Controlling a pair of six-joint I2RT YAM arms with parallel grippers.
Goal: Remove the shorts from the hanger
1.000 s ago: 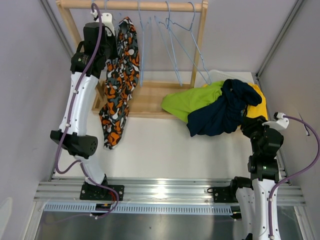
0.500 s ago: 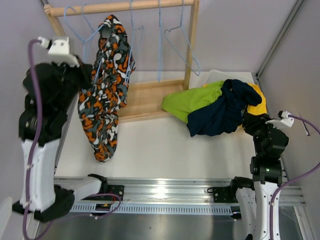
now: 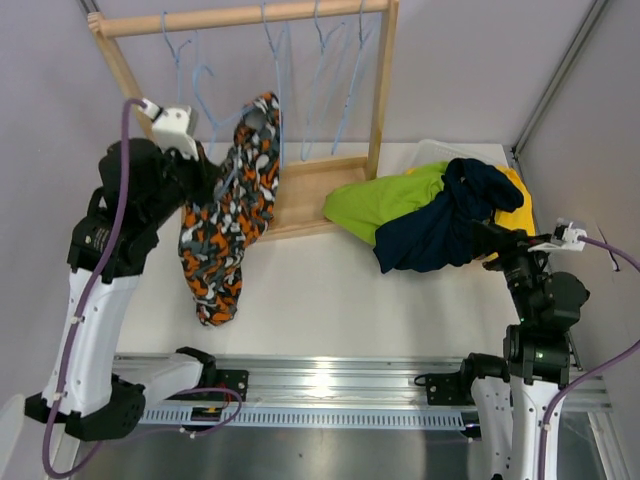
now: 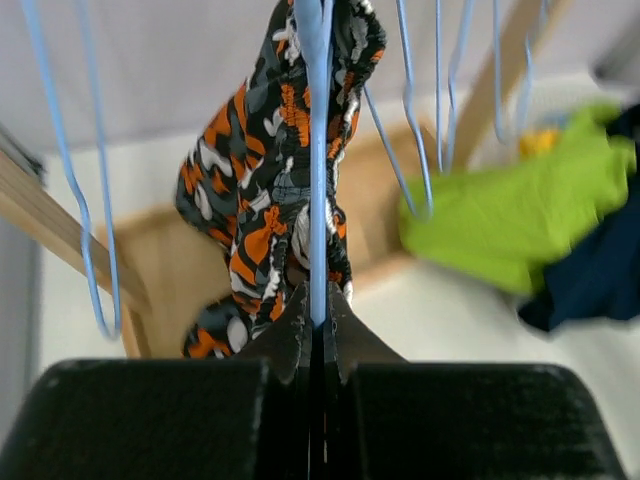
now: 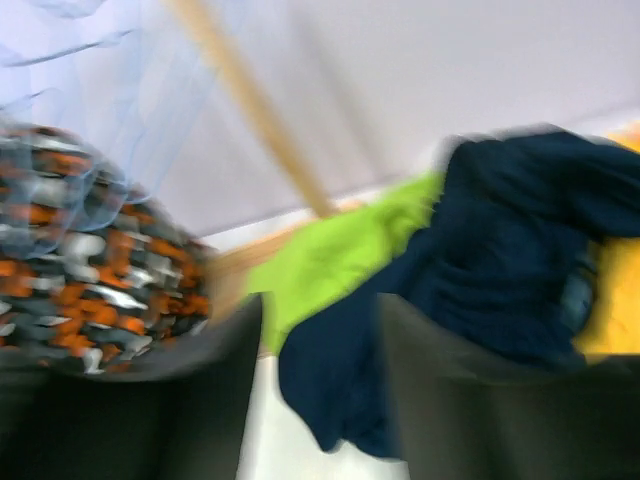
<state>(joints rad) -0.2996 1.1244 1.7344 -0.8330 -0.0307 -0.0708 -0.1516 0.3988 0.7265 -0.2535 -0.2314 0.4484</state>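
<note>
Patterned shorts [image 3: 225, 235] draped on blue hanger [image 4: 318, 200], hanging in front of wooden rack [image 3: 380, 90], left hand [image 4: 315, 305] clenched on that hanger's wire, lime green shorts [image 3: 380, 205], navy shorts [image 3: 445, 220] and yellow shorts [image 3: 515, 215] heaped on worktop [image 3: 330, 290] at right, right hand [image 3: 490, 240] parted, just beside navy shorts

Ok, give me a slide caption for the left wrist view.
Left gripper pinching the blue hanger that carries the orange-black-white patterned shorts, lime green shorts lying beyond.
</note>
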